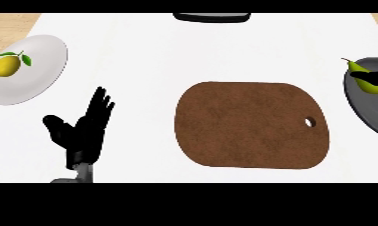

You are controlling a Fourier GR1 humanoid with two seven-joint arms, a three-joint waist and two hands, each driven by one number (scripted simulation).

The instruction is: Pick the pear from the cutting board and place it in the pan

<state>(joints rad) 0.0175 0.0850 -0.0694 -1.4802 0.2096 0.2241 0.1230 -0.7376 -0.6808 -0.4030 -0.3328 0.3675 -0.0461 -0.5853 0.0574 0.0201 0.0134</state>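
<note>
The pear (367, 86) is in the grey pan (359, 106) at the right edge of the view, well away from the cutting board (251, 125). It lies tilted, with its stem pointing up and to the left, past the pan's rim. A black shape crosses the pear's upper part. It may belong to the right robot hand, but so little of it shows that I cannot tell whether that hand is grasping the pear or has released it.

The brown cutting board lies flat in the middle of the white counter (140, 70), a small round hole near its right edge, and nothing rests on it.

The left robot hand (81, 135) shows at the lower left, released and holding nothing. Its fingers are straight and point up, its thumb is spread to the left, and it is clear of the board and of the plate.

A white plate (40, 72) sits at the far left, partly cut off by the picture's edge, and carries a yellow lemon (7, 66) with green leaves. At the counter's far edge, a dark flat object (212, 17) is only partly in view.
</note>
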